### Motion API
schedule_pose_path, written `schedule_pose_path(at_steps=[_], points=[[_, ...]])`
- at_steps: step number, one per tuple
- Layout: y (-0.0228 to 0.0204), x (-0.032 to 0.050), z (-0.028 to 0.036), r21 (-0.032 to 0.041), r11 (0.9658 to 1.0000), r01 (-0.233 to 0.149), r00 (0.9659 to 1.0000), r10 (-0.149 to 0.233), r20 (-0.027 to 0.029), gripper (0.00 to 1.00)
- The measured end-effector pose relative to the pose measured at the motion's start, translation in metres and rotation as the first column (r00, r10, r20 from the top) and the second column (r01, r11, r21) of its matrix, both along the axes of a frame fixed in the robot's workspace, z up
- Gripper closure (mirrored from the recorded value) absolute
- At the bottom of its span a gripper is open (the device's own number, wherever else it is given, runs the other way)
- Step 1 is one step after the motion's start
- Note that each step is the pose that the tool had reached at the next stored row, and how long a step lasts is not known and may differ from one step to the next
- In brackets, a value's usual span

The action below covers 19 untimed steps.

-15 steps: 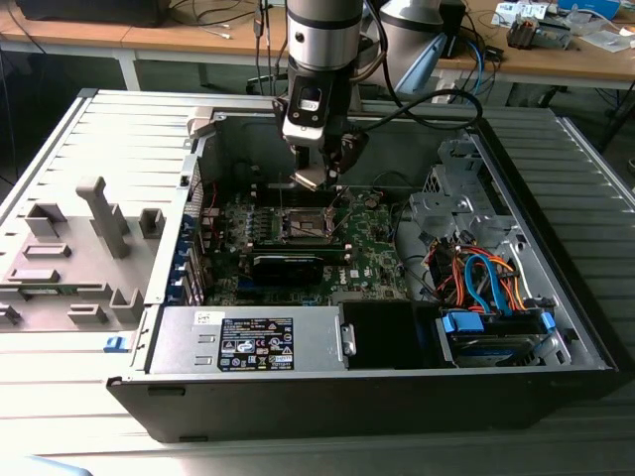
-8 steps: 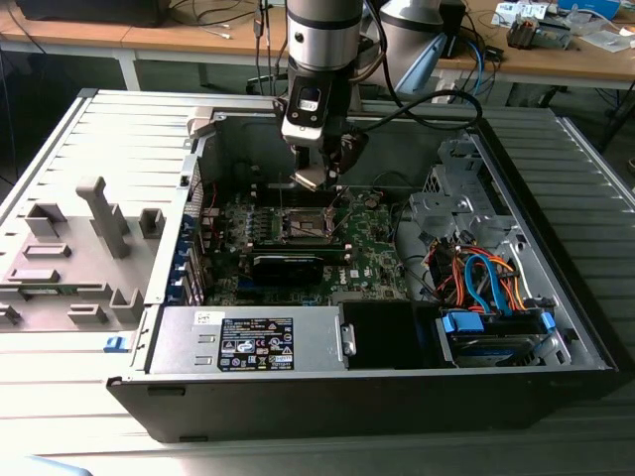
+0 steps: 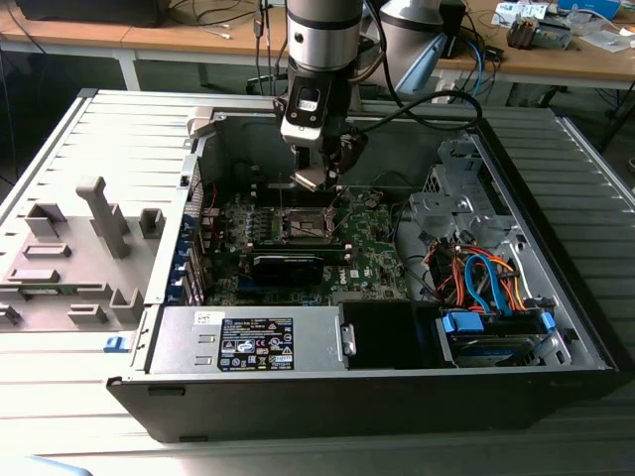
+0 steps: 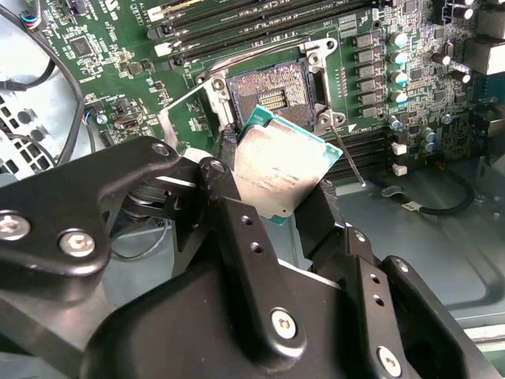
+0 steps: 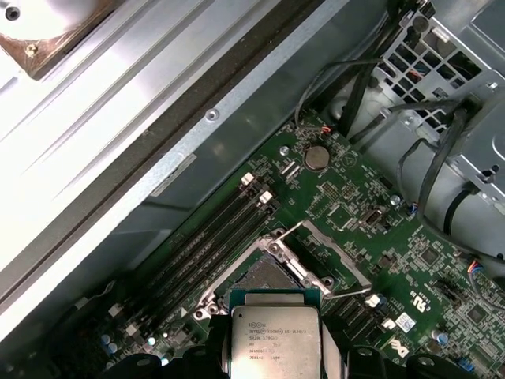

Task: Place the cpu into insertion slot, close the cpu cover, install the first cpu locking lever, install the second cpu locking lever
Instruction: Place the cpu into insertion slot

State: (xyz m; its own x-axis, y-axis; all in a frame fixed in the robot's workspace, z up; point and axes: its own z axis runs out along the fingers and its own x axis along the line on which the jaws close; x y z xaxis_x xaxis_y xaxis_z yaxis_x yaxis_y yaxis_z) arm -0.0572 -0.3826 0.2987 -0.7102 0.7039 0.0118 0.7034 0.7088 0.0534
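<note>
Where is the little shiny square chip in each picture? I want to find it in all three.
Exterior view: the cpu is the pale flat piece at the gripper tip, above the insertion slot.
Second wrist view: the cpu is clamped in the gripper, close over the slot.
First wrist view: the cpu shows its printed silver top, next to the slot.
Shared landmark: the brownish-gold insertion slot.
</note>
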Motion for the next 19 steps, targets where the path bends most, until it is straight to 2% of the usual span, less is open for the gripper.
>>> schedule_pose_path(at_steps=[19], points=[[0.0000, 0.0000, -0.0008, -0.0001, 0.9995, 0.031, 0.9995, -0.031, 0.0000, 0.45]])
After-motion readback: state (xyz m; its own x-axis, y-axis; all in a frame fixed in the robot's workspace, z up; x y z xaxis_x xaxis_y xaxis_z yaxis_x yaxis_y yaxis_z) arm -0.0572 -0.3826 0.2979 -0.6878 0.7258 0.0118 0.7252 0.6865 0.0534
